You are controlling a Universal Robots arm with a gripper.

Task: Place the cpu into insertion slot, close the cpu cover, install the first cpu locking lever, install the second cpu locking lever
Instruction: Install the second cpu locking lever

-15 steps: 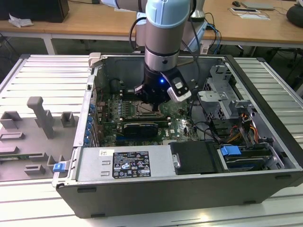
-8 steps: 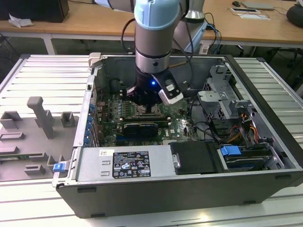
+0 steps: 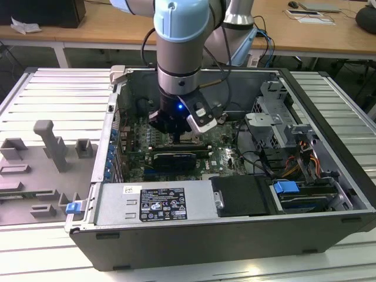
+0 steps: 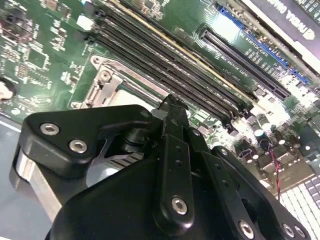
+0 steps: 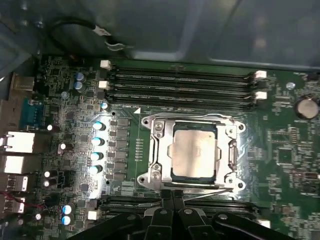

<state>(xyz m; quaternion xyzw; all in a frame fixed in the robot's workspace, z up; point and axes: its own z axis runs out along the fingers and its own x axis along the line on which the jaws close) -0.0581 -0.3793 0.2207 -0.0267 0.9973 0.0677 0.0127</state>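
The cpu (image 5: 194, 152), a pale silver-tan square, lies flat in the socket on the green motherboard. The cpu cover (image 5: 157, 150), a silvery frame plate, lies closed around it. A thin metal locking lever (image 5: 212, 189) runs along the socket edge closest to my fingertips. My gripper (image 5: 172, 193) is shut, its black fingers pressed together at that edge, with nothing seen between them. In the second wrist view the gripper (image 4: 170, 102) tip sits just over the socket frame (image 4: 102, 85). In the exterior view the gripper (image 3: 178, 138) reaches down into the open computer case.
Black memory slots (image 5: 180, 82) run beside the socket. A long black card (image 3: 176, 158), the power supply (image 3: 155, 202), a drive cage (image 3: 276, 126) and cables crowd the case. A grey fixture block (image 3: 53, 147) stands on the table at the exterior view's left.
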